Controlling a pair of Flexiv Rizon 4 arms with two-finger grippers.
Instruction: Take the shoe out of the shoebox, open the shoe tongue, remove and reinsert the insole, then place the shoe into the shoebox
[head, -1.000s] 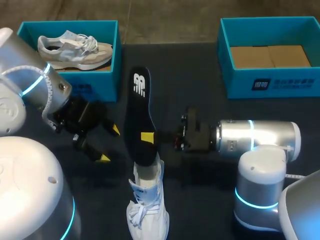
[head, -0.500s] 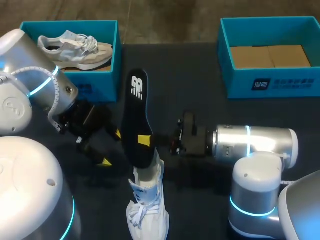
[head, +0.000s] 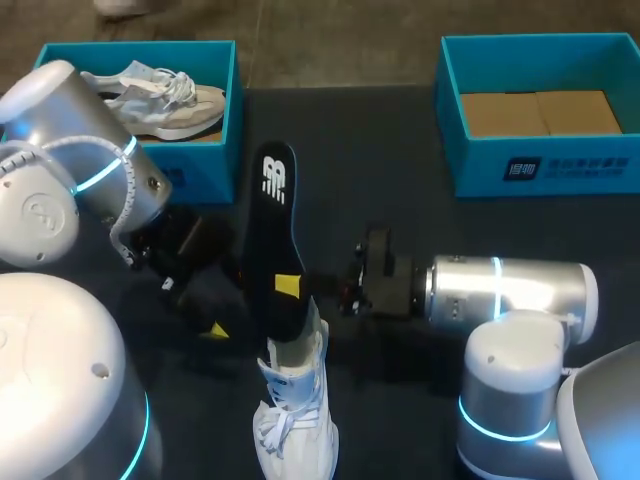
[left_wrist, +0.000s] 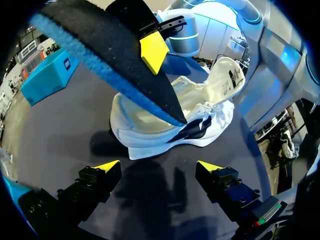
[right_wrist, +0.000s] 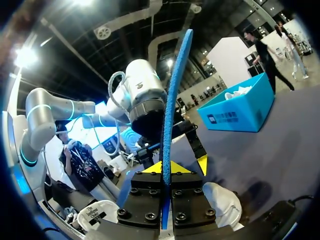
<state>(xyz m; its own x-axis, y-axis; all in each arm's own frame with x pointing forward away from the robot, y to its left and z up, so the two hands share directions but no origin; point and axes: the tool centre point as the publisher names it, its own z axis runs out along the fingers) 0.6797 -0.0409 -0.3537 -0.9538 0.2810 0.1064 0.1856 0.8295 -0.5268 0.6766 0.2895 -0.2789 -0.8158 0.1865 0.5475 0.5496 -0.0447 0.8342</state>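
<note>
Right end effector (right_wrist: 164, 169) pinches the black, blue-backed foam insole (head: 272, 215), its near end above the white mesh sneaker (head: 296, 400) on the table (head: 400, 150). Left end effector (left_wrist: 158, 166) hangs spread, left of it. Likely risk: the unheld sneaker slides and the insole buckles.

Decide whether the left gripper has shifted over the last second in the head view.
Yes. The left gripper has moved slightly away from the left shoebox, closer to the white shoe on the table.
</note>
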